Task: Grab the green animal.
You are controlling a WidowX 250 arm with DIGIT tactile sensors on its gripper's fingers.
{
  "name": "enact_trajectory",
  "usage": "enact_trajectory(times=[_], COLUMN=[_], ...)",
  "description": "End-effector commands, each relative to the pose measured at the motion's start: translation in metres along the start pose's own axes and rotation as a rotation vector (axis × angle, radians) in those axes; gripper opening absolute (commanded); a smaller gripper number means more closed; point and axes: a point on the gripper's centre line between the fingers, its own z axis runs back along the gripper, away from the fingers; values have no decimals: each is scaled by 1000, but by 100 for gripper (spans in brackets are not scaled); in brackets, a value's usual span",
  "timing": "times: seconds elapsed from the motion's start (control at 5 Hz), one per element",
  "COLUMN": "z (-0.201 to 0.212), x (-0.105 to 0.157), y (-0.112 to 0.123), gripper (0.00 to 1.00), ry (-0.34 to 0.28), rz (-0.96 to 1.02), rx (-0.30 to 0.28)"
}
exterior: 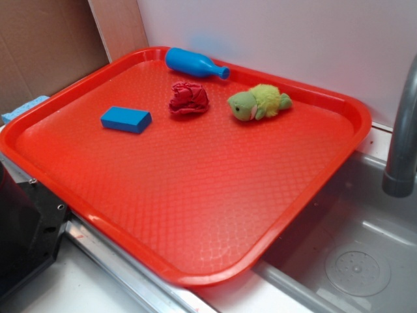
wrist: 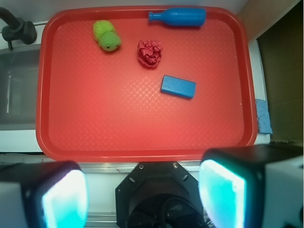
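Jaws of the gripper (wrist: 142, 190) stand wide apart in the wrist view, their two pale pads framing the bottom of the picture with nothing between them; they hang over the near edge of the red tray (wrist: 142, 137), well apart from everything on it.

One green animal (exterior: 258, 103) lies on its side toward the far right of the tray in the exterior view, near the far rim. Its smooth light-green head points left, toward the red cloth ball (exterior: 189, 98), which sits just beside it but apart, with a strip of bare tray between them. Its fuzzy yellow-green body and a stubby darker limb point right.

Judging by its look, the toy is soft, light plush that will squash under pressure and spring back. It is not fragile and not slippery; the fuzzy body should give the pads more grip than the smoother head. The best hold is probably across the middle of the body, closing over its narrow width, coming straight down from above. Being light, it may slide on the tray if nudged from one side first.

Counted on the tray: one green animal, one red cloth ball, one blue bottle (exterior: 194, 63) lying on its side at the far rim, and one blue block (exterior: 126, 119) to the left. One grey tap (exterior: 402, 130) rises at the right, over a sink (exterior: 352, 261) that the tray partly covers.
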Motion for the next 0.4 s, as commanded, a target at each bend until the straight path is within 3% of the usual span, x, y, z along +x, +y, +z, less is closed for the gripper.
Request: enact_trajectory(times=[0.0, 0.2], z=[0, -9], x=[0, 13], y=[0, 0], gripper=[100, 100], ry=[0, -46], rz=[0, 48], rx=[0, 50])
